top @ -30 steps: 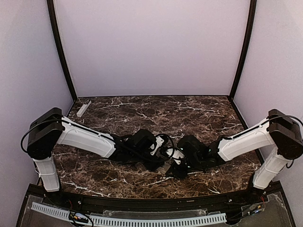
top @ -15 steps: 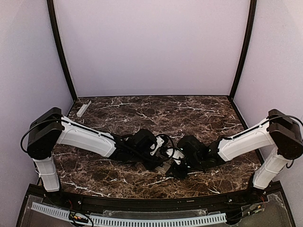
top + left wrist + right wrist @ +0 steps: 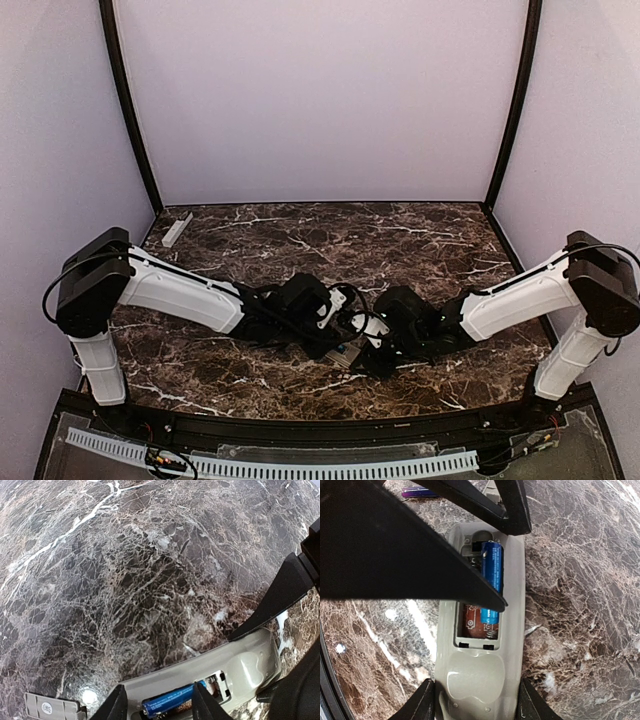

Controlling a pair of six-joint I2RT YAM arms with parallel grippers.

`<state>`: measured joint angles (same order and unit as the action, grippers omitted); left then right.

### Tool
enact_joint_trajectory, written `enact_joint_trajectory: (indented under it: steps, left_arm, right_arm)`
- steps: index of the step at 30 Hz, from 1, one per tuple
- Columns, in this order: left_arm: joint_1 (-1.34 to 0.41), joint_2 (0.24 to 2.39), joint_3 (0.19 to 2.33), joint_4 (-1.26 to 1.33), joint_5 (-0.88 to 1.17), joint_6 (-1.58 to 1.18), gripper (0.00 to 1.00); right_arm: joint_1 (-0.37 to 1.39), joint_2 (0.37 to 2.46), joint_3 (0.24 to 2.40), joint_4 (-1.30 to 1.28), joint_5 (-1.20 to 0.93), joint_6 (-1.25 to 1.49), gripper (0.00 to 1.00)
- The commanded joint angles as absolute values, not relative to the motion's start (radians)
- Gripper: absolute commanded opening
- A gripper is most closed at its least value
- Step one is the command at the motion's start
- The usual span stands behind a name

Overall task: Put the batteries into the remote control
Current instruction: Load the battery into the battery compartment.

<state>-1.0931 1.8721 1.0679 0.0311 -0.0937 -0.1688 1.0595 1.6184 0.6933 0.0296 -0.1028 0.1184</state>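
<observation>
The remote control (image 3: 485,675) lies back up on the marble, its battery bay uncovered. One blue battery (image 3: 491,575) sits in the bay's right-hand slot against the spring; the slot beside it shows bare brown board. My right gripper (image 3: 478,697) is shut on the remote's lower end, a finger on each long side. My left gripper (image 3: 157,702) straddles the same battery (image 3: 170,700) lengthwise, a small gap showing at one end. A second battery (image 3: 417,491) lies on the table past the remote. In the top view both grippers meet over the remote (image 3: 347,355).
A small grey cover plate (image 3: 50,707) lies on the marble beside the remote. A narrow pale grey bar (image 3: 177,228) rests at the back left corner. Purple walls enclose the table on three sides.
My left gripper's jaws have opened around the battery in the bay. Both arms and the remote stay where they were.
</observation>
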Motion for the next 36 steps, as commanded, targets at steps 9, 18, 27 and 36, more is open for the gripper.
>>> enact_joint_trajectory:
  steps: [9, 18, 27, 36]
  left_arm:
    - [-1.114, 1.824, 1.012, 0.084, -0.079, -0.241, 0.50]
    - [-1.089, 1.736, 0.974, 0.091, -0.145, -0.268, 0.59]
    - [-1.081, 1.715, 0.930, 0.122, -0.094, -0.255, 0.51]
    - [-1.081, 1.765, 0.954, 0.124, -0.064, -0.236, 0.48]
  right_arm:
    - [1.071, 1.646, 0.680, -0.004, -0.104, 0.142, 0.34]
    - [1.072, 1.646, 0.679, -0.003, -0.106, 0.142, 0.34]
    - [1.071, 1.647, 0.683, -0.004, -0.109, 0.138, 0.34]
    - [1.071, 1.647, 0.676, -0.004, -0.109, 0.141, 0.33]
